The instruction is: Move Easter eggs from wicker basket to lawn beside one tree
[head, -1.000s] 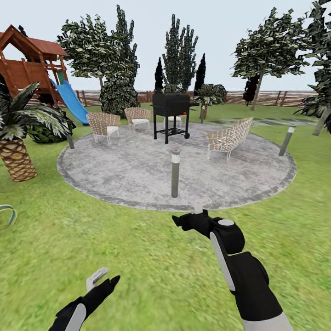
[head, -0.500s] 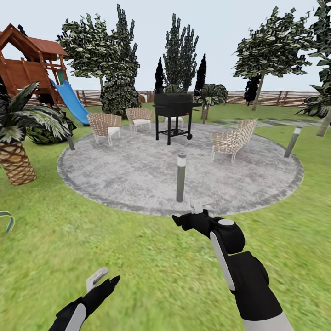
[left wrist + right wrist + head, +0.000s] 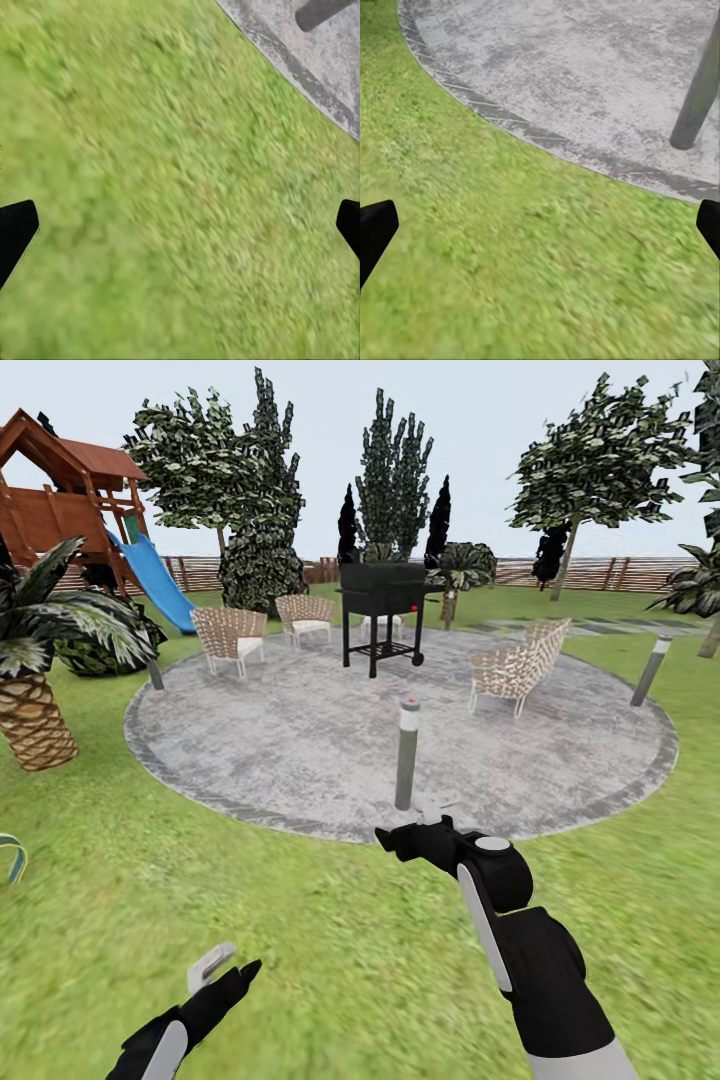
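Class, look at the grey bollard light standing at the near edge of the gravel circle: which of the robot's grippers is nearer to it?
Right. The right gripper is just in front of the bollard light, near the gravel's edge. The left gripper hangs farther back and off to the left, over the lawn.

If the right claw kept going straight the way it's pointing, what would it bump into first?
Most likely the grass. The open right claw aims down at the lawn just short of the gravel circle; the grey post stands off to one side.
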`<state>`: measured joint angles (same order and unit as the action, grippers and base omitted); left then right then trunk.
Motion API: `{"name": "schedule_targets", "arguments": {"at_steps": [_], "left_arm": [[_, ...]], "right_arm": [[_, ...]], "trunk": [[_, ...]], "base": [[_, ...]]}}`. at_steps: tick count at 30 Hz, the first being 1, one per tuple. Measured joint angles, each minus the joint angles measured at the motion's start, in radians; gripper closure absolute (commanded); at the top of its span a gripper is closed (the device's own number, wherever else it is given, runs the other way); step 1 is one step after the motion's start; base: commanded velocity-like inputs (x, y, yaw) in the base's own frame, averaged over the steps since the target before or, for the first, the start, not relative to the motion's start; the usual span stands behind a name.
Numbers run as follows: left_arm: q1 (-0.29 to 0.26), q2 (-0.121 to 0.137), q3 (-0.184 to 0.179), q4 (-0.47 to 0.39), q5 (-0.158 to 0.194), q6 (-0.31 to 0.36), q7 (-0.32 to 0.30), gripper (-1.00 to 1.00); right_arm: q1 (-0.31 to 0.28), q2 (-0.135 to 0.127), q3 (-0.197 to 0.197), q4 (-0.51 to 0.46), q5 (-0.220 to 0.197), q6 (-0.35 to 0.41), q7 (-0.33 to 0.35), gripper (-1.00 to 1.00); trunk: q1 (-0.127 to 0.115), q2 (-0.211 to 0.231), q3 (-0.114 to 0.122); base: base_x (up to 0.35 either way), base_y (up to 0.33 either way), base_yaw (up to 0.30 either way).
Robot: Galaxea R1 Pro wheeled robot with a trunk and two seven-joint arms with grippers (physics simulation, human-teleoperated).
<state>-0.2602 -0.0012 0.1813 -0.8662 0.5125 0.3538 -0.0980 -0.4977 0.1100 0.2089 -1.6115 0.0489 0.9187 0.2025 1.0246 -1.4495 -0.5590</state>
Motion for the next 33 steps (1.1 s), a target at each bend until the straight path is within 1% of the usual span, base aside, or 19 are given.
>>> {"name": "schedule_targets", "arguments": {"at_steps": [33], "left_arm": [[-0.002, 0.001, -0.001, 0.012, -0.002, 0.001, 0.002, -1.00]], "right_arm": [[0.000, -0.002, 0.002, 0.000, 0.000, 0.000, 0.000, -1.00]], "trunk": [[0.000, 0.000, 0.000]], "base": [[0.257, 0.186, 0.000]]}}
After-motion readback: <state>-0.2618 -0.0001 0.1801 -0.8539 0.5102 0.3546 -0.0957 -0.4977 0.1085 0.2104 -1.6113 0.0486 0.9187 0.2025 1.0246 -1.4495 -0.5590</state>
